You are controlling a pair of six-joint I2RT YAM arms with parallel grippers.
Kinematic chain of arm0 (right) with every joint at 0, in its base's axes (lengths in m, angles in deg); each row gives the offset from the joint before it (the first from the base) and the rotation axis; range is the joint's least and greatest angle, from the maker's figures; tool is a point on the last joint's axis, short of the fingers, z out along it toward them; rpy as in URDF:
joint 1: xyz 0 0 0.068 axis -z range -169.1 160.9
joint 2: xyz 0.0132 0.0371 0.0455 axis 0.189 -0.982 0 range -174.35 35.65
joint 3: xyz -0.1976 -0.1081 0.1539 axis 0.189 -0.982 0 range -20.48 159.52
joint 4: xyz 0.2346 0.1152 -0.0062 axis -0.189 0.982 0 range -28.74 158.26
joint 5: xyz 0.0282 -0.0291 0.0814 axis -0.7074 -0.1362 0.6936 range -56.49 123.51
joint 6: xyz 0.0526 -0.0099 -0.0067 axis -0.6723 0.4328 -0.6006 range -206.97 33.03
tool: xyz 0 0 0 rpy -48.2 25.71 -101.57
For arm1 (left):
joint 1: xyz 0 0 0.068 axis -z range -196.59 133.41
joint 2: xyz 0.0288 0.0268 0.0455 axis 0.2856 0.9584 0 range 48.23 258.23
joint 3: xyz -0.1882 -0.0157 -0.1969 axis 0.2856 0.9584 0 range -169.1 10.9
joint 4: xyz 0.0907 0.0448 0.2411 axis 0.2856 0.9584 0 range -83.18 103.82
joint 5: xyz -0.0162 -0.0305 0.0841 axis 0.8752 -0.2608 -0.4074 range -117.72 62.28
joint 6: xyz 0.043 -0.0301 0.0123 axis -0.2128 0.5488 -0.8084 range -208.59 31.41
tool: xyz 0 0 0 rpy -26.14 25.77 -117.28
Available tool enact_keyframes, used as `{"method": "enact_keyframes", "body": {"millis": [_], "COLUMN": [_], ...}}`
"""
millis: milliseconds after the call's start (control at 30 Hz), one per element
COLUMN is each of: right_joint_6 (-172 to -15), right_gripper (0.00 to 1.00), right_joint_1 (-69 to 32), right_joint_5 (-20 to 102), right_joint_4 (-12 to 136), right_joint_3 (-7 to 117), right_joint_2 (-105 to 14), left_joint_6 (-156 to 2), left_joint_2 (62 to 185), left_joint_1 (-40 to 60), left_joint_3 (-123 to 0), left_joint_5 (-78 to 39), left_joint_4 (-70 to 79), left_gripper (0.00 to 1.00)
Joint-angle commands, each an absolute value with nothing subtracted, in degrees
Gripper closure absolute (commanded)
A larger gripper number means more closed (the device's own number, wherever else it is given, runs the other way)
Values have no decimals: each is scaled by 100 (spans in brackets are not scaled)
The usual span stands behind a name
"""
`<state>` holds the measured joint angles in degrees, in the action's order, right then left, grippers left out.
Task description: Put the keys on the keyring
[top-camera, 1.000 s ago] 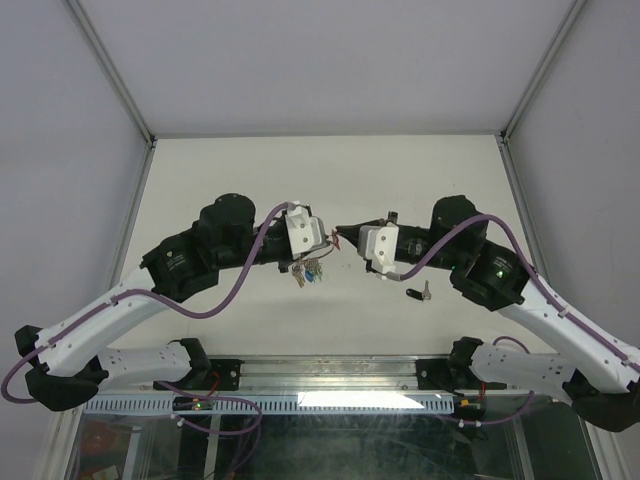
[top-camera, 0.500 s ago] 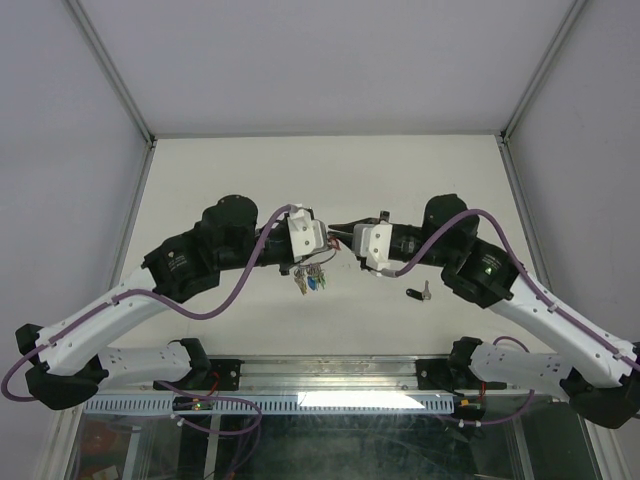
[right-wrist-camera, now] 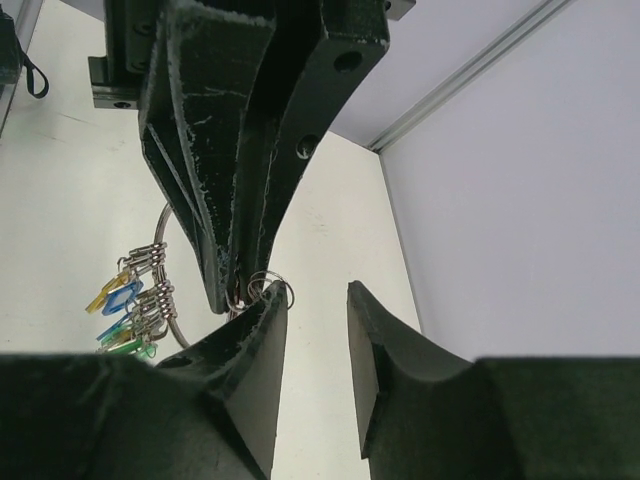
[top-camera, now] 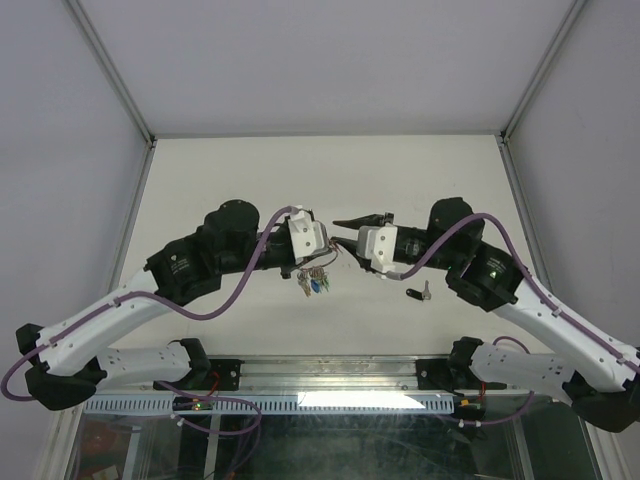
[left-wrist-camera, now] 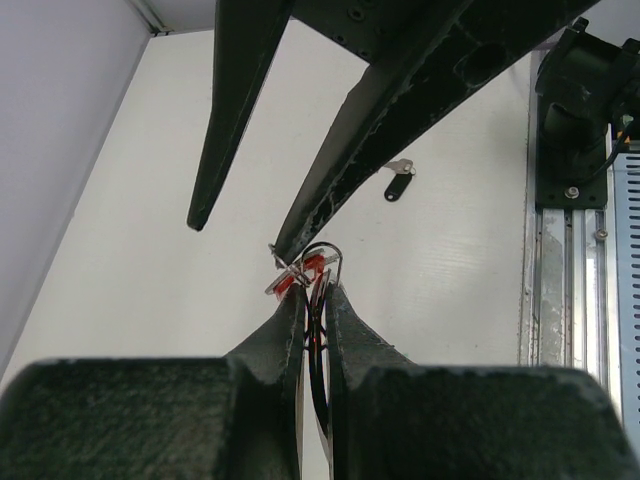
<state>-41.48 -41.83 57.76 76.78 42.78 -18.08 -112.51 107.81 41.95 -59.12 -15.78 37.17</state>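
My left gripper (top-camera: pixel 325 250) is shut on the thin wire keyring (left-wrist-camera: pixel 322 262), held above the table. A bunch of small keys with blue, yellow and green tags (top-camera: pixel 313 284) hangs from it, also seen in the right wrist view (right-wrist-camera: pixel 125 312). A red-tagged key (left-wrist-camera: pixel 296 277) sits at the left fingertips, on a small ring (right-wrist-camera: pixel 270 290). My right gripper (top-camera: pixel 338 232) is open and faces the left one. One of its fingers (left-wrist-camera: pixel 330 180) touches the red-tagged key; the other (left-wrist-camera: pixel 225 110) stands apart. A black-tagged key (top-camera: pixel 418 293) lies on the table below the right wrist.
White tabletop (top-camera: pixel 250 170) with grey walls on three sides. A metal rail (top-camera: pixel 330 375) and both arm bases run along the near edge. The black-tagged key also shows in the left wrist view (left-wrist-camera: pixel 398 185).
My right gripper stayed next to the left gripper, then opened; its jaws were together a second ago. The left gripper and the hanging bunch shifted slightly.
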Motion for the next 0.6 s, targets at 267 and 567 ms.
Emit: {"method": "enact_keyframes", "body": {"millis": [267,567], "right_joint_6": [-4019,-5211], "right_gripper": [60,60], "right_joint_1": [-4166,-4166], "right_joint_5": [5566,4905], "right_joint_4": [8018,8037], "right_joint_3": [4436,4451], "right_joint_2": [-1563,-1307], "left_joint_6": [-11053,-10530], "left_joint_2": [10461,10335], "left_joint_1": [4229,4229], "left_joint_3": [-5840,-5581], "left_joint_5": [-1601,-2493], "left_joint_4": [3066,2491], "left_gripper": [100,100]}}
